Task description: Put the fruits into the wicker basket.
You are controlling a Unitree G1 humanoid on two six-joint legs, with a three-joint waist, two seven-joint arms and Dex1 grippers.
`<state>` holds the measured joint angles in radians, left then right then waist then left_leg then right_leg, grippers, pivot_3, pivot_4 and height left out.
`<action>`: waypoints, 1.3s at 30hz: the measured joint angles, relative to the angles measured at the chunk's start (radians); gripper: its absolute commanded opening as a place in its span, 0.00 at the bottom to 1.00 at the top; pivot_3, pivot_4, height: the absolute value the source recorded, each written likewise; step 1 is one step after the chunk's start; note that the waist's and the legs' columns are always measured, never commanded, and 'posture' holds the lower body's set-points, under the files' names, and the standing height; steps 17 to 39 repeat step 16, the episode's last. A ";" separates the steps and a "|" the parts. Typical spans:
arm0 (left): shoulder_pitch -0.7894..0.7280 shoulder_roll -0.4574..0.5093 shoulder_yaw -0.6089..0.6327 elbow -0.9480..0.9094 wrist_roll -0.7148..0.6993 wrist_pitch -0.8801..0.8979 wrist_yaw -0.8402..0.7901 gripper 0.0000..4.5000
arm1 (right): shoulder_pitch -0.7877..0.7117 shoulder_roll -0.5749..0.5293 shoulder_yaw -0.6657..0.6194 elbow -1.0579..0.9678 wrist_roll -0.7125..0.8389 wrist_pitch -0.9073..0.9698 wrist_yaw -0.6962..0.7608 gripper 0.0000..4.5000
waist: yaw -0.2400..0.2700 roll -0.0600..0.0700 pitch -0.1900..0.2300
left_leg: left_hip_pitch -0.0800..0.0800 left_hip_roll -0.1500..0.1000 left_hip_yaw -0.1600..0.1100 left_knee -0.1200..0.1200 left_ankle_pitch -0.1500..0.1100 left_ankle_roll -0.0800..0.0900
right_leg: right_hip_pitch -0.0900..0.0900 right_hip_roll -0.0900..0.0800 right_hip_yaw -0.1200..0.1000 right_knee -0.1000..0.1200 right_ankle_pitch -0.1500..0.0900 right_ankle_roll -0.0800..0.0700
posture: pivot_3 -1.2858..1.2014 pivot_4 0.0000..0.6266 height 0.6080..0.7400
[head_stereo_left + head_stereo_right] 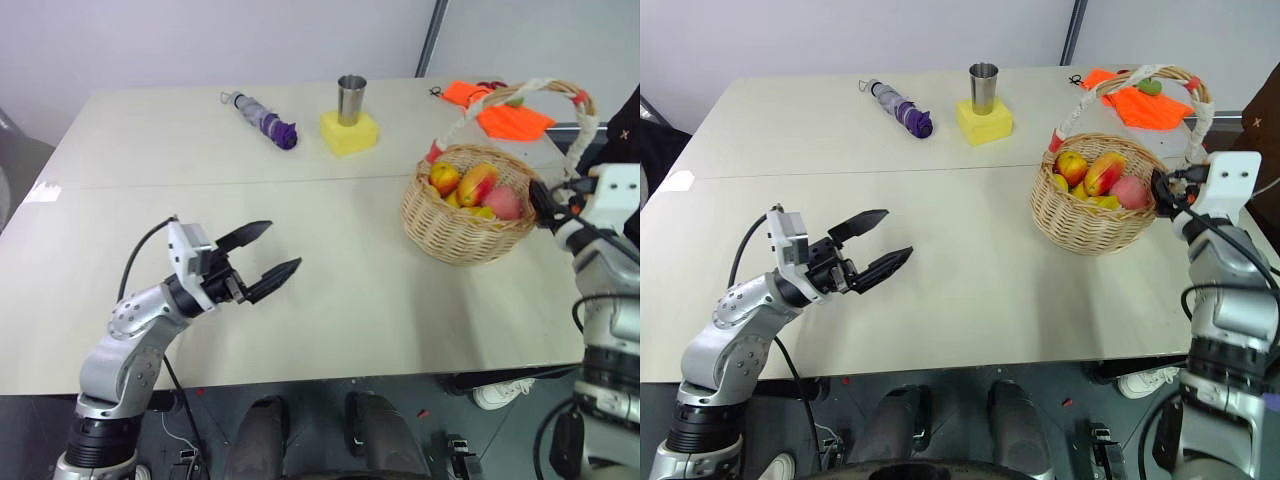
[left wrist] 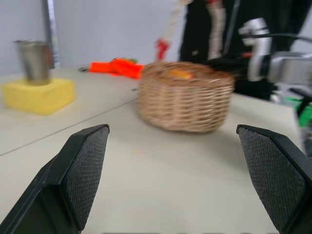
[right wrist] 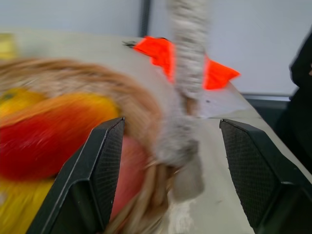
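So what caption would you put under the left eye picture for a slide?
Both fruits lie in the wicker basket; the right pincer sits open at its rim, the left pincer open above the table.

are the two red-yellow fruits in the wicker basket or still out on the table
In. Both fruits, the pointed one and the oval one, lie inside the wicker basket beside bananas and a pink peach.

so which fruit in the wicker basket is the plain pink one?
The pink peach, on the wicker basket's right side nearest the right gripper; the others are red-yellow.
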<state>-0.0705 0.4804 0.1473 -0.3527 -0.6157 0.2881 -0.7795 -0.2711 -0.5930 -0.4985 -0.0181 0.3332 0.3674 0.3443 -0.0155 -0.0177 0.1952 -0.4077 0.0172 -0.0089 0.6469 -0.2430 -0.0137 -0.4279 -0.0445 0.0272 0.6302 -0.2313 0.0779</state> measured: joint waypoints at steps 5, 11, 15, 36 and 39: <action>0.054 0.042 0.087 0.098 0.053 -0.032 0.028 1.00 | 0.128 0.000 -0.067 -0.143 0.123 -0.028 0.126 0.71 | -0.004 0.000 0.000 | 0.001 0.001 0.000 0.000 0.000 0.000 | 0.000 0.000 0.000 0.000 0.000 -0.001 | 0.52 0.24 1.00; 0.098 0.050 0.149 0.205 0.134 -0.077 0.095 1.00 | 0.292 -0.022 0.063 -0.273 0.179 -0.031 0.324 0.71 | 0.001 0.000 0.000 | 0.001 0.002 0.000 0.000 0.000 0.000 | 0.001 0.000 -0.001 0.000 0.000 -0.001 | 0.52 0.24 1.00; 0.145 0.047 0.158 0.232 0.174 -0.090 0.124 1.00 | 0.335 -0.023 0.157 -0.301 0.143 -0.073 0.388 0.71 | -0.002 -0.004 -0.002 | 0.001 0.006 0.001 0.001 0.000 0.000 | 0.001 0.000 -0.001 -0.001 0.000 -0.001 | 0.52 0.24 1.00; 0.157 0.043 0.160 0.232 0.178 -0.101 0.129 1.00 | 0.335 -0.021 0.179 -0.293 0.138 -0.073 0.392 0.71 | -0.001 -0.004 -0.002 | 0.001 0.007 0.002 0.001 0.000 0.000 | 0.001 0.000 -0.001 -0.002 0.000 -0.001 | 0.52 0.24 1.00; 0.157 0.043 0.160 0.232 0.178 -0.101 0.129 1.00 | 0.335 -0.021 0.179 -0.293 0.138 -0.073 0.392 0.71 | -0.001 -0.004 -0.002 | 0.001 0.007 0.002 0.001 0.000 0.000 | 0.001 0.000 -0.001 -0.002 0.000 -0.001 | 0.52 0.24 1.00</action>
